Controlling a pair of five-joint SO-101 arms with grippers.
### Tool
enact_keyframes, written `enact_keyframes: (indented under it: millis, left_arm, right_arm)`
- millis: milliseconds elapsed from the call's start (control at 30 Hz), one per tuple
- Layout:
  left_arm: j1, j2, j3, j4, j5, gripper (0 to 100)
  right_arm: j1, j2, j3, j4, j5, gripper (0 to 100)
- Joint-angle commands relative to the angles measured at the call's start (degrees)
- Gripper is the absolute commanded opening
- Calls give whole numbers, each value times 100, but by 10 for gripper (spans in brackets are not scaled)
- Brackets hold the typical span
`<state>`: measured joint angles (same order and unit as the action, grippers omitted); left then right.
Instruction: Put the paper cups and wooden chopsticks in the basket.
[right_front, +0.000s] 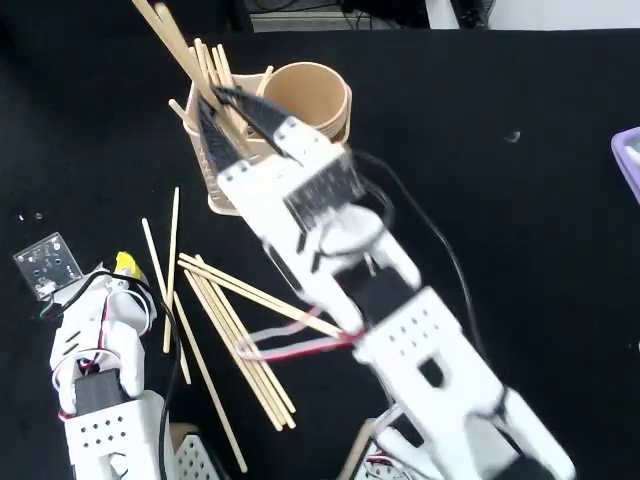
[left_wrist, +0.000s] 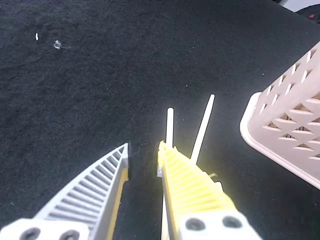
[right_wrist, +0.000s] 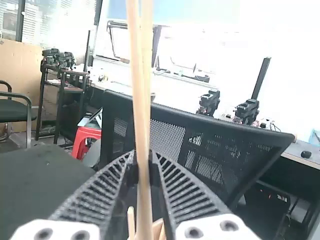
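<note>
When read from the near left corner, shows the left hand (left_wrist: 143, 146) low over the black worktop (right_front: 520, 260), released, with nothing between its fingers. Seems parked there so as not to cross the other arm.

Picks out two of the loose chopsticks (left_wrist: 202, 127) just beyond its yellow finger, lying flat, with a corner of the basket (left_wrist: 280, 125) to their right. Takes in the rest of them a little farther on, toward the middle: a fanned scatter, most bunched side by side and slanting from far left to near right, a few singles beside the bunch. None of these in the basket yet.

Follows the right arm from the near right diagonally to the far middle, passing above the ends of a stick or two. Meets the right hand (right_front: 212, 97) over the basket, clenched on the held chopsticks (right_wrist: 140, 100). Looks like a pair at least, gripped near the lower ends, with the long free part rising up and away to the far left. Suggests a lowering of the tips into the basket, among others already leaning there.

Ends at the paper cup (right_front: 310, 95), upright and open-mouthed, apparently inside the basket's far right end. Cannot tell whether nested with a second.
</note>
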<state>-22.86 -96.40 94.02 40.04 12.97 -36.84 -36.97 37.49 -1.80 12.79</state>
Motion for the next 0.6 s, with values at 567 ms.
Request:
enact_keyframes:
  millis: [567]
  left_arm:
    - [66,-53,-66,-35,-44,109]
  right_arm:
    - [404,3275,-3248,-202,-413,11]
